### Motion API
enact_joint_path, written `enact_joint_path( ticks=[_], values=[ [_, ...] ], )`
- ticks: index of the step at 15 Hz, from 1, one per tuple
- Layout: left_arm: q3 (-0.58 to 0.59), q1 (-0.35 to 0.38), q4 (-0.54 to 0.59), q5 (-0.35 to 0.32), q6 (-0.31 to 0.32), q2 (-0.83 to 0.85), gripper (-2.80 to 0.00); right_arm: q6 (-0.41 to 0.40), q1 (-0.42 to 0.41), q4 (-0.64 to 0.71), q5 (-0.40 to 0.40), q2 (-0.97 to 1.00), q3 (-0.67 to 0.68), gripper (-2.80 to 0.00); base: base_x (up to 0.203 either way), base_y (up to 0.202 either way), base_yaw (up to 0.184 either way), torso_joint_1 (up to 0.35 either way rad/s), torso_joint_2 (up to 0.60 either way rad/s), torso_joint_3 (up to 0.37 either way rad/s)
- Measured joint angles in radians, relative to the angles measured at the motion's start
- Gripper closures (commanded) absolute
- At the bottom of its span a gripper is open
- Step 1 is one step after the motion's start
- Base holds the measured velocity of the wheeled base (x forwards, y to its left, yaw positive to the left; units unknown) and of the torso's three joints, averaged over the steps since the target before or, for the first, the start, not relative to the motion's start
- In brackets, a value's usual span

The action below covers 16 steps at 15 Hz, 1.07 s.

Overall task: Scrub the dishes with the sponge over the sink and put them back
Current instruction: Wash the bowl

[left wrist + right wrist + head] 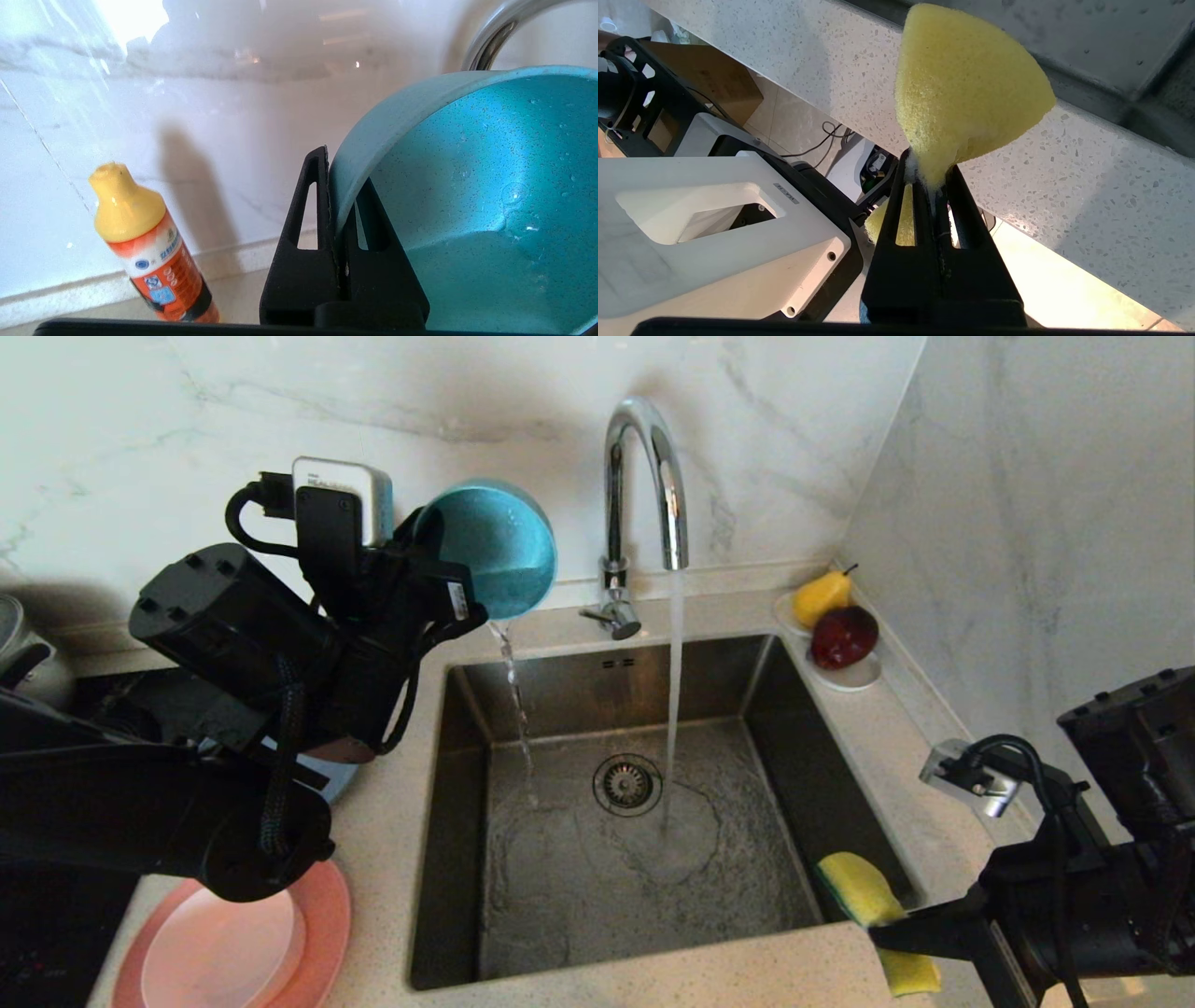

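Note:
My left gripper (437, 581) is shut on the rim of the teal bowl (499, 546), held tipped on its side above the sink's back left corner. A thin stream of water runs out of it into the steel sink (794, 747). In the left wrist view the fingers (313, 196) pinch the bowl's wall (467, 186), one inside and one outside. My right gripper (889, 933) is shut on the yellow sponge (864, 891) at the sink's front right corner; its squeezed waist sits between the fingers (957, 205), with the sponge (966, 88) fanning out beyond them.
The tap (644, 457) runs into the basin beside the drain strainer (627, 784). A salmon-pink plate (322, 933) holding a pale pink dish (224, 943) and a blue-grey plate (344, 778) lie left of the sink. A detergent bottle (149, 252) stands by the wall. A fruit saucer (845, 677) sits at back right.

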Motion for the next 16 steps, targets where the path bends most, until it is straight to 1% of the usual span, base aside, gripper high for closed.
enact_joint_path(
  ticks=[4, 13, 14, 15, 16],
  values=[
    [0.004, 0.000, -0.041, -0.003, 0.000, 0.009, 0.00, 0.000, 0.000, 0.000, 0.002, 0.005, -0.003, 0.00, 0.000, 0.000, 0.000, 0.000, 0.00, 0.000],
    [0.019, -0.001, -0.039, -0.005, -0.004, 0.026, 0.00, 0.000, 0.002, 0.001, 0.002, 0.014, -0.010, 0.00, 0.000, 0.000, 0.000, 0.000, 0.00, 0.000],
    [0.021, -0.001, -0.030, -0.003, -0.009, 0.022, 0.00, 0.001, 0.008, 0.001, 0.002, 0.012, -0.012, 0.00, 0.000, 0.000, 0.000, 0.000, 0.00, 0.000],
    [0.024, -0.001, 0.017, -0.003, -0.023, 0.013, 0.00, 0.000, 0.016, 0.001, 0.001, 0.007, -0.014, 0.00, 0.000, 0.000, 0.000, 0.000, 0.00, 0.000],
    [0.025, -0.001, 0.088, -0.005, -0.050, -0.001, 0.00, 0.001, 0.024, 0.002, 0.002, 0.000, -0.020, 0.00, 0.000, 0.000, 0.000, 0.000, 0.00, 0.000]
  ],
)
